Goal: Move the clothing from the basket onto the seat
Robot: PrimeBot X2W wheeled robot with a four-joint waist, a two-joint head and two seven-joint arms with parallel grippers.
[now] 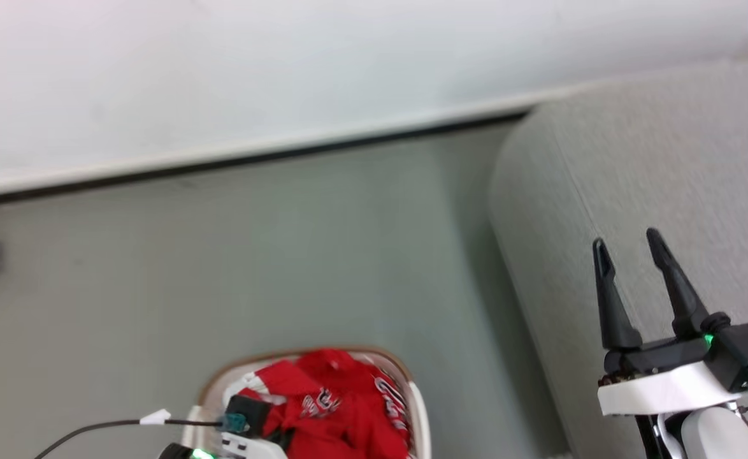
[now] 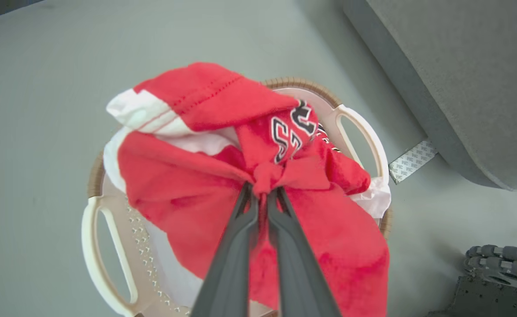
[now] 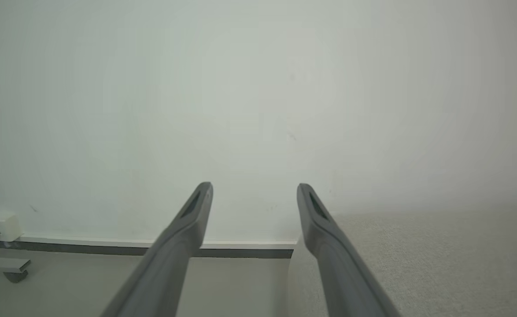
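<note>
Red clothing (image 2: 183, 176) with black-and-white lettering is bunched over the white basket (image 2: 104, 251) with its tan rim. My left gripper (image 2: 262, 190) is shut on a pinched fold of the red clothing, right above the basket. In the head view the clothing (image 1: 342, 408) and basket (image 1: 420, 408) sit at the bottom edge, with my left wrist over them. The light grey seat (image 1: 641, 178) lies to the right. My right gripper (image 1: 629, 245) hangs open over the seat, holding nothing; in its own view the right gripper (image 3: 254, 193) faces a pale wall.
Grey floor (image 1: 285, 255) runs from the basket to a white wall with a dark baseboard (image 1: 253, 159). A patterned strip (image 2: 412, 160) lies on the floor by the seat's base. A dark wheeled part (image 2: 496, 277) sits at the lower right. A small caster (image 3: 14, 275) stands by the wall.
</note>
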